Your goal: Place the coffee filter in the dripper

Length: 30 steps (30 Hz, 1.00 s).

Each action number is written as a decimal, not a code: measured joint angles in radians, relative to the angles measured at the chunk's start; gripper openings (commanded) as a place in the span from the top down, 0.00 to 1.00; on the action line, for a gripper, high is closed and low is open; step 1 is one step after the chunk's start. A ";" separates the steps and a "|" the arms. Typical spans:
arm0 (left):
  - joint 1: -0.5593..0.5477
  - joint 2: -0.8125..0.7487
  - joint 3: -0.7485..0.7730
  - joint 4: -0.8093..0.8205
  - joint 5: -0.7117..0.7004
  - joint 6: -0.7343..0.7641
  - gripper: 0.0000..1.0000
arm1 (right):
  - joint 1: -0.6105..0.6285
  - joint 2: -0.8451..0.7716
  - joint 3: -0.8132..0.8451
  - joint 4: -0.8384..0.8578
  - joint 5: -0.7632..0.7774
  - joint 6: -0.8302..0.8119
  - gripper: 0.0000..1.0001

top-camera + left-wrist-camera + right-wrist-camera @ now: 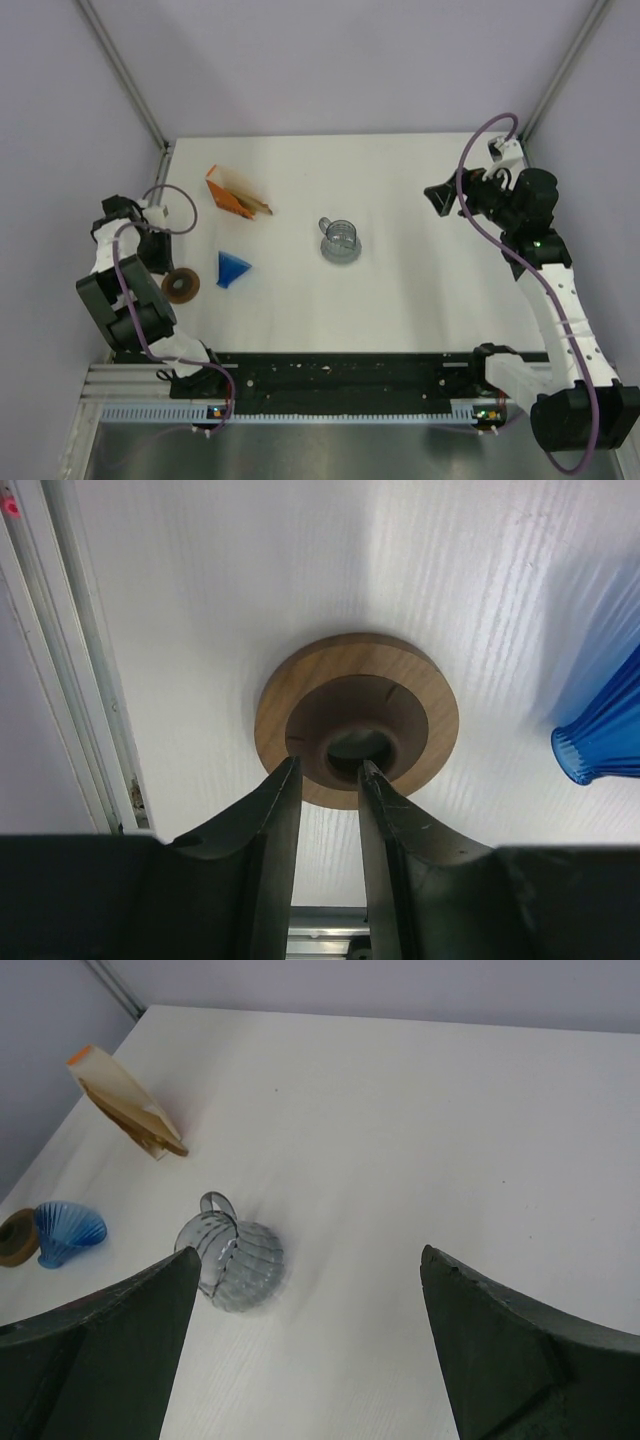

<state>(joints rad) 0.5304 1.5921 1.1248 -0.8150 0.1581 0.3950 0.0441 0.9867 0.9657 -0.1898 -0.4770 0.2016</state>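
Left claw (327,768) narrow, empty, tips at ring (300,695) rim. Dripper (600,740) just beside, on side. Right claw (310,1252) wide, empty. No loose filter seen; packet (238,193) beyond. Risk: claw snags ring, knocks dripper rolling.

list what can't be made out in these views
- Left wrist: dripper cut off by the right edge; whether the left gripper pinches the brown ring is unclear.
- Right wrist: brown ring clipped by the left edge.
- Top external: single coffee filter too small to separate from the orange packet.
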 measured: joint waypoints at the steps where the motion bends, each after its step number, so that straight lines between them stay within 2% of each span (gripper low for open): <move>1: 0.000 -0.005 0.000 -0.009 0.008 0.006 0.63 | 0.000 0.002 0.001 0.000 0.000 0.000 0.09; 8: 0.000 -0.002 -0.053 -0.010 -0.022 0.039 0.62 | 0.000 0.011 0.023 0.002 -0.005 0.002 0.09; 13: 0.000 0.058 -0.073 0.022 -0.056 0.044 0.63 | 0.004 0.011 0.024 0.002 -0.006 0.002 0.09; 19: -0.007 0.087 -0.072 0.067 -0.098 -0.003 0.74 | 0.007 0.011 0.024 0.002 -0.007 0.002 0.09; 21: -0.016 0.091 -0.072 0.073 -0.113 -0.016 0.89 | 0.008 0.011 0.024 0.002 -0.007 0.002 0.09; 22: -0.022 0.093 -0.072 0.073 -0.119 -0.022 1.00 | 0.008 0.011 0.024 0.002 -0.007 0.002 0.09; 30: -0.022 0.079 -0.068 0.070 -0.087 -0.031 1.00 | 0.014 0.011 0.025 0.001 -0.005 0.008 0.10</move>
<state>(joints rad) 0.5087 1.6711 1.0565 -0.7448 0.0715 0.3641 0.0578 0.9977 0.9905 -0.1890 -0.4824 0.2100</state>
